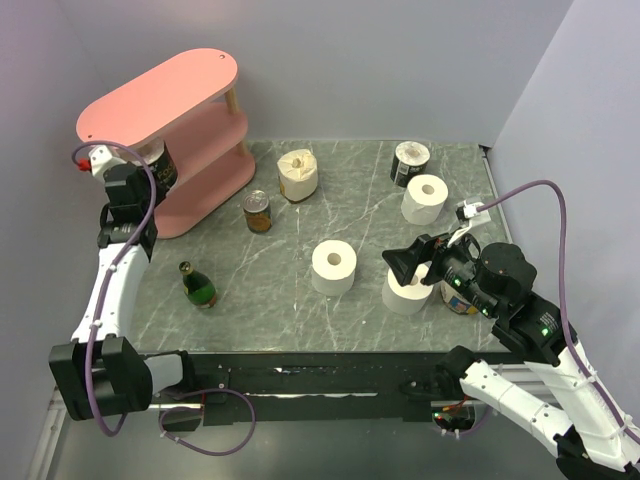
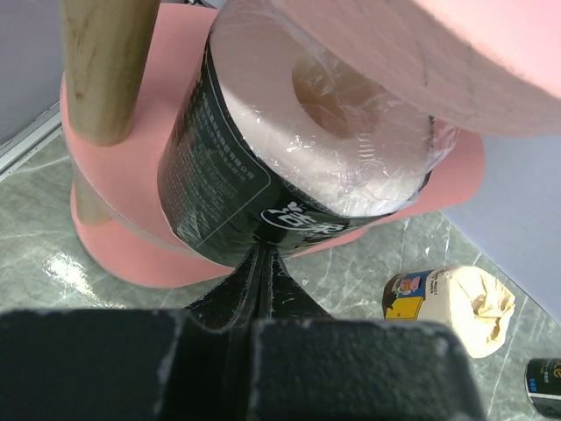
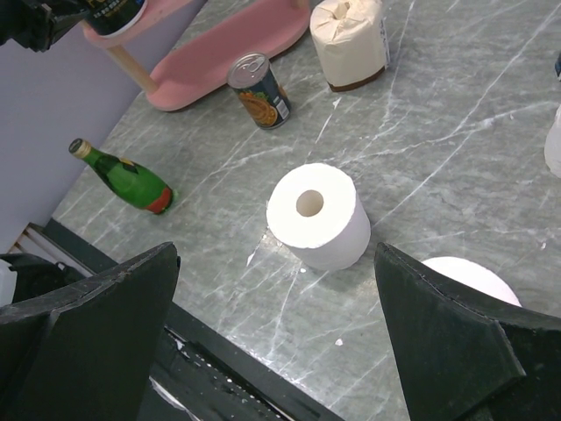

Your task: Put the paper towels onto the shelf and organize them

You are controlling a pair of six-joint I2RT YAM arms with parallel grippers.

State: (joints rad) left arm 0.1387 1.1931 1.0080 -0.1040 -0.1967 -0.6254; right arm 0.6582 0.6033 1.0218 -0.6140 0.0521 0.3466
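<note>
The left claw (image 2: 260,274) reaches to the near end of the pink shelf (image 1: 205,195). Its fingers are drawn together and press against the lower edge of a black-wrapped paper towel roll (image 2: 289,167). This roll sits tilted under the top board, beside a wooden post (image 2: 105,66) and over the middle tier. Whether it rests on that board I cannot tell. The right claw (image 1: 408,266) hangs with its fingers spread wide and grips nothing, high above a bare white roll (image 1: 407,293) near the tabletop's (image 1: 350,215) front right. A second bare roll (image 1: 334,267) stands upright near the middle of the tabletop, and the right wrist view shows it between the spread fingers but well beyond them. A third bare roll (image 1: 425,198) stands farther back on the right, just in front of a dark-wrapped roll (image 1: 410,162). A beige-wrapped roll (image 1: 298,174) stands at the back centre, apart from the shelf. A labelled can (image 1: 258,211) stands between that roll and the shelf's foot. A green bottle (image 1: 198,285) stands upright at the left front.
</note>
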